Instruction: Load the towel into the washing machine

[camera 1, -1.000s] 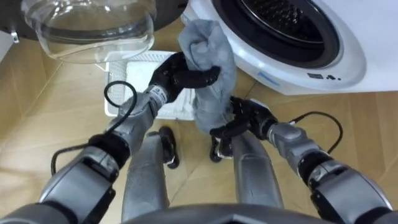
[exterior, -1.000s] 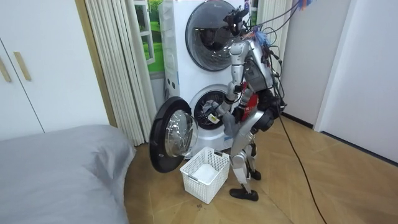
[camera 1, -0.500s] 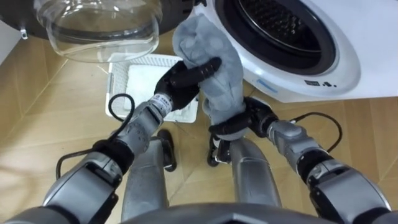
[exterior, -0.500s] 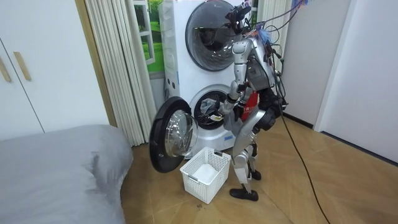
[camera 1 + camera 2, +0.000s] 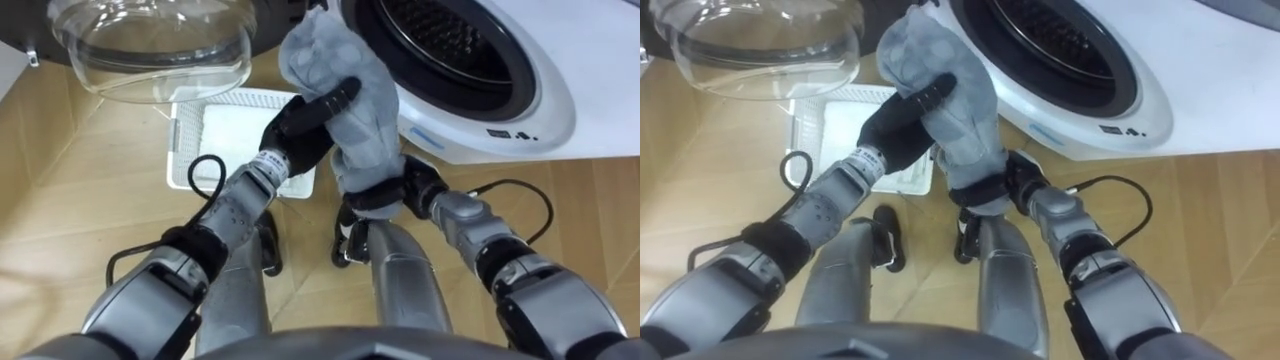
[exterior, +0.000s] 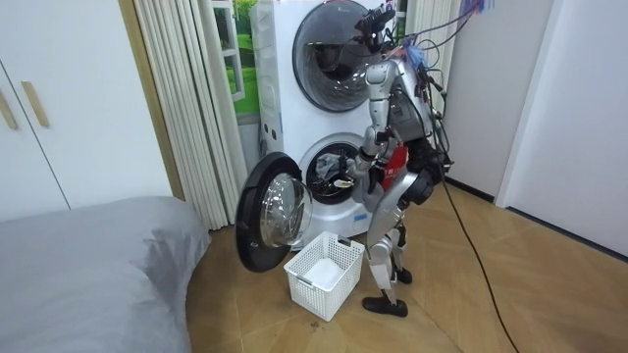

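We are standing right in front of the washing machine [image 5: 545,105]. Its round door [image 5: 150,45] is hanging open at our left, and the dark drum opening [image 5: 450,35] is lying just above and to the right of our hands. A white basket [image 5: 240,130] is sitting on the floor [image 5: 80,190] below the door.

We are holding the grey towel [image 5: 350,75] bunched in the air between the basket and the drum opening, close to the opening's edge but not yet inside. Our left robot hand [image 5: 300,125] is clamping the upper bunch, with its fingers wrapped across the cloth. Our right robot hand [image 5: 385,195] is still open around the lower end.

To do this step well, we judge that we should be carrying the bundle up and rightward past the edge, leading with the top bunch. The right robot hand should be feeding the tail in behind it, so that no cloth is draping over the edge when either hand is letting go.
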### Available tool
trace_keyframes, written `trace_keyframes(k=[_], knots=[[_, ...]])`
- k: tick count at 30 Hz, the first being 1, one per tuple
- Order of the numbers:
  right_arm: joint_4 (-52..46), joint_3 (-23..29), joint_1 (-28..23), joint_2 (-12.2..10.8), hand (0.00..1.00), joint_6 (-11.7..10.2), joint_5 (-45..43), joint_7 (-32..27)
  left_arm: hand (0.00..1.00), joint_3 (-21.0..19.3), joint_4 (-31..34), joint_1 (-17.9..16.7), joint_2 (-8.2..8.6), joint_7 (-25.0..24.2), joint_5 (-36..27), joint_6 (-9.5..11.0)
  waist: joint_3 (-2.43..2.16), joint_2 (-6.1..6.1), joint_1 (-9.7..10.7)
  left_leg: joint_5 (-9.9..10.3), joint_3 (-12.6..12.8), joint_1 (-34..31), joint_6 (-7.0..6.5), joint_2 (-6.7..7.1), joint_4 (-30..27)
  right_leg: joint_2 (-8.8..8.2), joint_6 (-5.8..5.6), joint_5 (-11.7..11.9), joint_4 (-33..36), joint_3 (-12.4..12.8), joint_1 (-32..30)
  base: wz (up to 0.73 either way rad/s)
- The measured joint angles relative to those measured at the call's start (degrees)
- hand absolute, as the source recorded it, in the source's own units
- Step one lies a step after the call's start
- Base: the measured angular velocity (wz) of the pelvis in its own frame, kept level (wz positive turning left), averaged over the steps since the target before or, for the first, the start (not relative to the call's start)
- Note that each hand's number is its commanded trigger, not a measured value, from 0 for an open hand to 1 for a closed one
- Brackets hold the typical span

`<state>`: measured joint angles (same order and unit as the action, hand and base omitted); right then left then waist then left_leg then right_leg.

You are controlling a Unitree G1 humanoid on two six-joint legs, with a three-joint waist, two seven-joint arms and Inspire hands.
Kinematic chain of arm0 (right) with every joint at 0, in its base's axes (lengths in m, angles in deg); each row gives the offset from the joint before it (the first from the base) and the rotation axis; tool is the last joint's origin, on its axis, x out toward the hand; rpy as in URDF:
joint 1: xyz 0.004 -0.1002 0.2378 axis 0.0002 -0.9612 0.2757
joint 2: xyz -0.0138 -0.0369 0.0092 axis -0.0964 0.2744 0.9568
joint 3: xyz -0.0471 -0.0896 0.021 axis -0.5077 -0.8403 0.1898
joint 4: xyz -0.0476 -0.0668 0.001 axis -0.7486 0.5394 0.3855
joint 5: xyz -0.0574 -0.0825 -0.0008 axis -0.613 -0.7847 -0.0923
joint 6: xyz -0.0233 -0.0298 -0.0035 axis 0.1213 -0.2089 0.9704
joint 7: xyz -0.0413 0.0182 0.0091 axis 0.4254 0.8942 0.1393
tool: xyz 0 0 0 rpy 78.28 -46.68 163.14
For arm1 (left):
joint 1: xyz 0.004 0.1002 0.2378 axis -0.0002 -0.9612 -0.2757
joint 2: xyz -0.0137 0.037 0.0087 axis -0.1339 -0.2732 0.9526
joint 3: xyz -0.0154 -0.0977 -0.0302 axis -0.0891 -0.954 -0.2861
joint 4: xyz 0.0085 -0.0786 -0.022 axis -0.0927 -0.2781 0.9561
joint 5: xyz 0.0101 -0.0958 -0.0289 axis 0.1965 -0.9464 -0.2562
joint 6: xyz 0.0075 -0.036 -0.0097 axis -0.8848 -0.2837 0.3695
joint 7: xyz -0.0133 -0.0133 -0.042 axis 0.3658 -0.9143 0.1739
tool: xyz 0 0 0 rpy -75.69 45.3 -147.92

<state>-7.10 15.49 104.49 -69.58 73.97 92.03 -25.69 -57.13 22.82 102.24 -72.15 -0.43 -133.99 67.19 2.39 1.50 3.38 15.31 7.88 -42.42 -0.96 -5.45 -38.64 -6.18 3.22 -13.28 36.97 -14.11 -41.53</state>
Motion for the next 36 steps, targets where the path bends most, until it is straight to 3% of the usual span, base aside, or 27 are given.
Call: trace_keyframes(k=[3,9,10,11,19,23,28,32,36], knots=[[-0.99,-0.11,-1.27,0.18,1.0,0.62,-1.12,-0.61,1.0,0.01,0.0,-0.91,-0.07,-0.63,0.2,-0.36,-0.54,-0.87,-1.48,-0.52,0.0,0.18,0.19,-0.04,1.18,0.31,0.15,0.75,-1.39,-0.04,0.15,-0.05],[-1.35,-0.73,-2.63,0.3,1.0,0.99,-3.69,-0.03,1.0,0.02,-0.04,-2.81,-1.96,-2.5,0.87,-0.74,-0.59,-1.58,-2.92,-0.81,0.19,1.09,0.45,0.05,2.11,0.31,0.21,0.71,-1.63,-0.01,0.76,0.0],[-1.52,-0.68,-2.94,0.4,1.0,1.0,-4.2,-0.01,0.87,0.0,-0.05,-2.97,-1.95,-2.63,1.1,-0.95,-0.58,-1.64,-3.25,-0.81,0.19,1.09,0.45,0.04,2.17,0.3,0.23,0.72,-1.75,0.05,0.76,0.0],[-1.52,-0.64,-3.08,0.41,1.0,1.01,-4.47,-0.04,0.0,-0.06,-0.06,-3.06,-1.96,-2.8,1.83,-0.95,-0.57,-1.65,-3.44,-0.82,0.03,1.08,0.47,0.04,2.23,0.3,0.27,0.76,-1.89,0.04,0.76,-0.03],[-1.51,-0.6,-3.37,1.25,1.0,2.09,-4.42,-0.05,0.0,-0.9,-0.07,-3.91,-4.02,-5.52,8.19,-0.74,0.18,-2.89,-4.67,-0.9,0.05,1.02,0.51,0.19,2.91,0.12,0.29,0.82,-2.21,0.03,0.54,0.0],[-1.38,-0.55,-3.46,2.09,1.0,2.09,-2.48,-1.38,0.0,-1.32,-0.06,-3.83,-5.22,-4.85,15.31,1.11,0.26,-3.02,-4.99,-1.24,0.25,1.05,0.6,0.43,3.58,-0.22,0.25,0.7,-2.01,-0.12,0.36,0.04],[-1.4,0.07,-3.55,3.21,1.0,2.0,3.6,-2.21,0.0,-3.71,0.05,-4.66,-5.37,1.91,31.01,3.47,0.27,-2.98,-5.01,-1.61,0.86,1.16,0.46,0.91,3.86,-0.66,0.06,0.59,-2.13,0.52,-0.08,-0.01],[-1.4,1.01,-3.19,3.14,1.0,1.86,8.75,-3.85,0.0,-3.5,0.09,-5.76,-4.99,6.37,41.72,3.43,0.34,-2.85,-5.05,-1.62,1.27,0.97,0.4,1.04,3.73,-0.82,-0.03,0.56,-2.0,0.93,-0.54,-0.04],[-1.17,5.12,-2.9,3.47,1.0,1.43,18.63,-6.23,0.0,-3.58,-0.05,-7.57,-5.15,11.73,51.67,3.41,0.36,-2.83,-5.07,-1.62,1.31,0.69,0.4,0.98,3.23,-0.83,-0.09,0.53,-1.61,1.05,-0.8,-0.01]])
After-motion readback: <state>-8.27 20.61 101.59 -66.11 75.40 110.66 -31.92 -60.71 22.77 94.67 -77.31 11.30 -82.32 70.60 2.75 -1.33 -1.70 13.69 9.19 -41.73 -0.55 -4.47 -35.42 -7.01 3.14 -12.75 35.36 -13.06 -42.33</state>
